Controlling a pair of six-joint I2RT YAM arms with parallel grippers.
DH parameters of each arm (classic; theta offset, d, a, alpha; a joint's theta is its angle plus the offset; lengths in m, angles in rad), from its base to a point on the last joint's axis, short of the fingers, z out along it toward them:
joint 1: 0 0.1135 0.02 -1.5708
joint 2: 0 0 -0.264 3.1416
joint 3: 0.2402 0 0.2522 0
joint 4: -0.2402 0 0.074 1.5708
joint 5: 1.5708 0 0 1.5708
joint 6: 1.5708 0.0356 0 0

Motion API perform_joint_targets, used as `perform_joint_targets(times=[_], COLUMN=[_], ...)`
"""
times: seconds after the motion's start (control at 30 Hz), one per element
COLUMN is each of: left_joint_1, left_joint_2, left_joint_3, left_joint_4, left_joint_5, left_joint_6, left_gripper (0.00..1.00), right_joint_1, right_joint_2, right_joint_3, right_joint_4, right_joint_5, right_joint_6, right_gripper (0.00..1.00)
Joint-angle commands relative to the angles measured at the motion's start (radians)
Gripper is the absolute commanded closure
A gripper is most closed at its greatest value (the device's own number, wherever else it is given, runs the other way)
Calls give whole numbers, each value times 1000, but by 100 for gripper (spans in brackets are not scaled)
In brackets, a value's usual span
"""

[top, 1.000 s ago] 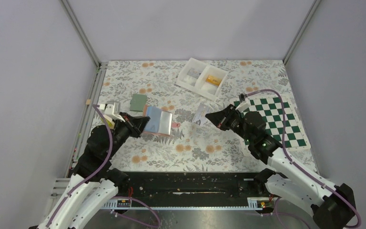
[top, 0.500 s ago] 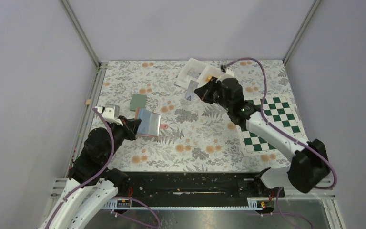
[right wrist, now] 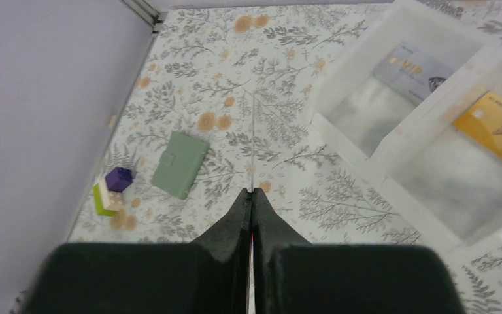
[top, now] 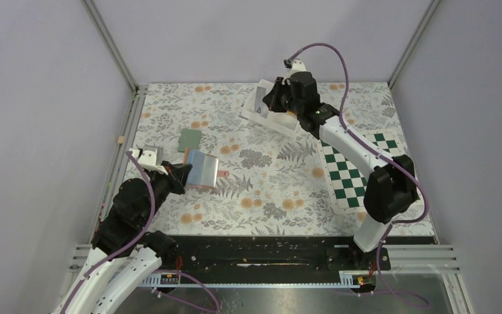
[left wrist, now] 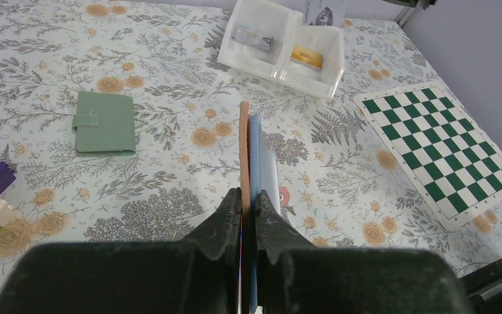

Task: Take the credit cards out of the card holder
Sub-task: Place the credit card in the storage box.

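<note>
The card holder has a tan-brown cover and light-blue inner panels, and is held high above the floral cloth at the left. My left gripper is shut on its near edge. In the left wrist view the card holder shows edge-on between the fingers of the left gripper. My right gripper is shut on a silvery credit card over the near left corner of the white tray. In the right wrist view this credit card is a thin line rising from the right gripper.
The white two-compartment tray holds a silver card and a gold card. A green wallet lies behind the holder. Toy blocks sit at the far left. A green-and-white chessboard mat lies at the right.
My right arm has swung from the middle of the table to the tray at the back, carrying the card. The left gripper has drawn the holder slightly to the left.
</note>
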Motion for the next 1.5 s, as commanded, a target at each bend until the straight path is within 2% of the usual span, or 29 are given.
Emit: perform_joint_targets(times=[0.0,0.07,0.2,0.4,1.03,1.3,1.47], left_joint_1=[-10,-11,-10,-17,-29,-29,-30], left_joint_2=[0,1,12,7,30,36,38], left_joint_3=[16,15,16,17,17,17,18], left_joint_4=[44,44,55,44,45,42,47], left_joint_5=[-13,-13,-14,-22,-47,-59,-52], left_joint_6=[14,14,17,21,38,40,40], left_gripper=[100,100,100,100,100,100,100], right_joint_1=[-8,-19,-22,-22,-22,-22,-22], right_joint_2=[66,95,174,278,511,603,597], right_joint_3=[128,148,145,127,301,474,488], right_joint_4=[-38,-26,132,227,166,-10,-124], right_joint_5=[73,122,98,221,379,381,420], right_joint_6=[-154,-50,186,345,303,240,170], right_gripper=[100,100,100,100,100,100,100])
